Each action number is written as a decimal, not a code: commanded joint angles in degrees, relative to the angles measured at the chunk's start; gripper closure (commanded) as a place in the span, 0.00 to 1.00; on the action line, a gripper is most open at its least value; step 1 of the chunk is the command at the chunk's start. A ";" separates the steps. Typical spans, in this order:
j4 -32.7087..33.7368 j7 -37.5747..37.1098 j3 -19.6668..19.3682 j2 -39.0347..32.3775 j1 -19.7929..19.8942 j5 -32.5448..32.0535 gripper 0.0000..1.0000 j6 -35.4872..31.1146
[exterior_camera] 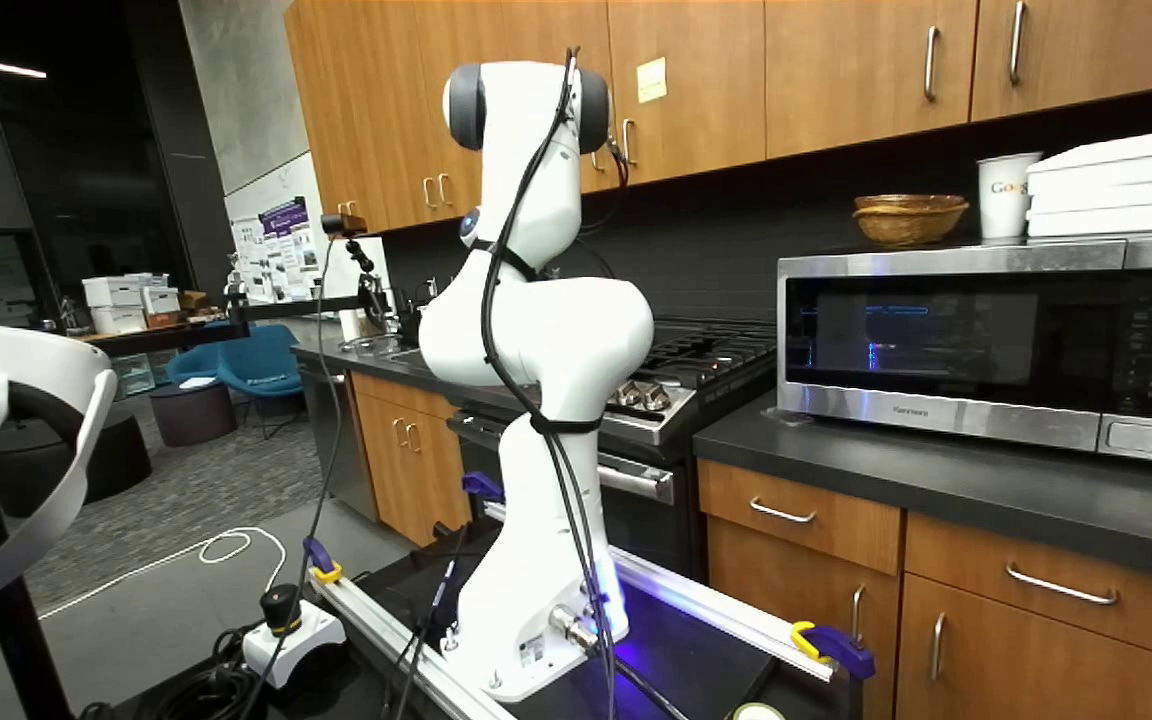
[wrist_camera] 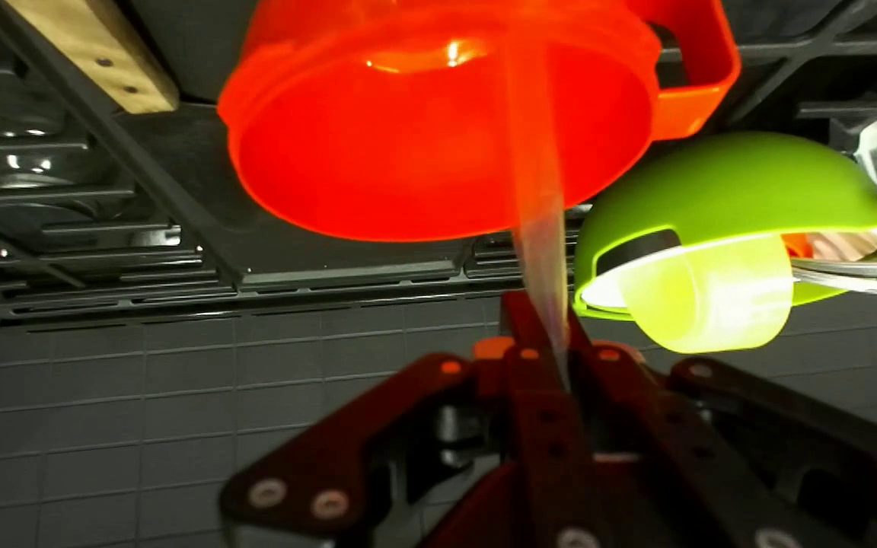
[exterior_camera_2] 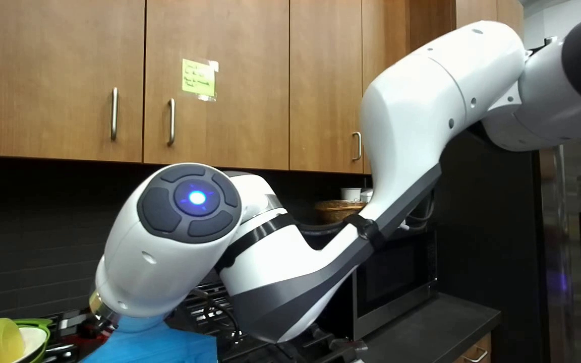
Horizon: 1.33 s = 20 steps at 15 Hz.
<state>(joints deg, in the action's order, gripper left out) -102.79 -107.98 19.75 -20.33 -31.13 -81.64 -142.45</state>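
In the wrist view, the gripper point(wrist_camera: 546, 323) pinches a thin, pale strip point(wrist_camera: 543, 251) between narrowed fingers. The strip overlaps the mouth of an orange pot point(wrist_camera: 416, 144), beside a green bowl point(wrist_camera: 728, 183) with a yellow cup point(wrist_camera: 735, 301). Slow, steady handling seems wise near the pot.

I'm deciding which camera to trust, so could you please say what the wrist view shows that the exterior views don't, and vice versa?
Only the wrist view shows the inside of the orange container and a translucent strip held in the end effector.
Only the exterior views show the microwave and sticky note.
All share the stove grates.
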 commanded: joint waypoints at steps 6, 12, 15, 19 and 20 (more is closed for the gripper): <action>6.01 2.02 0.48 0.11 -0.66 0.30 0.99 0.82; 5.60 1.38 -0.36 0.39 0.24 -0.31 0.99 0.43; 5.33 1.13 -0.84 0.41 0.75 -1.15 0.99 0.18; 5.98 1.07 -1.85 -0.59 1.46 -2.39 0.99 0.82; 6.08 1.06 -2.20 -0.68 1.67 -2.89 0.99 1.13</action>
<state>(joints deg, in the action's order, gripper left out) -96.78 -106.72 18.22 -21.00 -30.23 -82.54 -142.15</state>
